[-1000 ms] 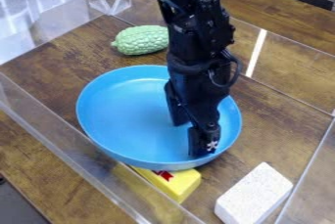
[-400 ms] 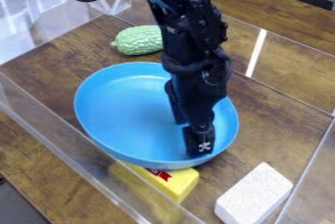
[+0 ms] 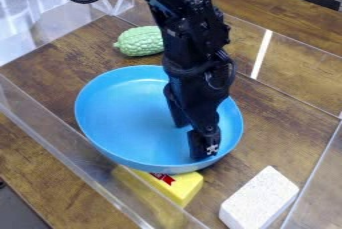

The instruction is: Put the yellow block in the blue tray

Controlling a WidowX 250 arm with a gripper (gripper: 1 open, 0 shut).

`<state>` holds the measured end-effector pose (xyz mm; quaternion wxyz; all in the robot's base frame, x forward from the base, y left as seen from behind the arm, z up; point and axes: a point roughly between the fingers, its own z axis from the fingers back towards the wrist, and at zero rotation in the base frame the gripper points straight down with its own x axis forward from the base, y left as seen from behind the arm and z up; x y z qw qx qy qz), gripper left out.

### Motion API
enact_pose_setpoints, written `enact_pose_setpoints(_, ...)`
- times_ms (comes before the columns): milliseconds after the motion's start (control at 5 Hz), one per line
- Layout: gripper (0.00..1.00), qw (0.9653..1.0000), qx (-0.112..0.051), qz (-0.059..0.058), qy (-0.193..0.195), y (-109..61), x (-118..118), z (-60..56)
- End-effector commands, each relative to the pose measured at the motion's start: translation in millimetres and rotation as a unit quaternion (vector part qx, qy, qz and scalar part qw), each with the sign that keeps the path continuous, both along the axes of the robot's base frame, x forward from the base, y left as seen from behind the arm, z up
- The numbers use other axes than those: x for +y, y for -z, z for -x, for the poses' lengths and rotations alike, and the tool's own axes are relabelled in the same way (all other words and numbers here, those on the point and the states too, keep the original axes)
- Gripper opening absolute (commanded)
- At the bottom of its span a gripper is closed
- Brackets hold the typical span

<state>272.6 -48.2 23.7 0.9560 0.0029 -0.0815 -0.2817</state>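
The blue tray (image 3: 120, 113) sits in the middle of the wooden table. My gripper (image 3: 203, 143) points straight down into the tray's right half, its black fingers (image 3: 207, 148) low over the tray floor. The jaws are open with nothing between them. The yellow block (image 3: 181, 187), with a red band on top, lies on the table just in front of the tray, partly tucked under its near rim. The gripper is behind and above the block, apart from it.
A green bumpy lump (image 3: 140, 40) lies behind the tray at the left. A white speckled sponge-like block (image 3: 261, 199) lies at the front right. Clear plastic walls (image 3: 54, 153) border the table's front and left.
The arm's upper part has leaned slightly left and the tray has crept a touch left with it. The gripper stays open inside the tray; the yellow block has not moved.
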Motion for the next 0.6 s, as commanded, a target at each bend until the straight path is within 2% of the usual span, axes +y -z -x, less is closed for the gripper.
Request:
enact_pose_setpoints(0,1.00,0.9979,0.062,-0.012,0.012,27.6,-3.6,36.1)
enact_pose_setpoints(400,1.00,0.9980,0.060,-0.011,0.015,36.9,-5.7,44.1)
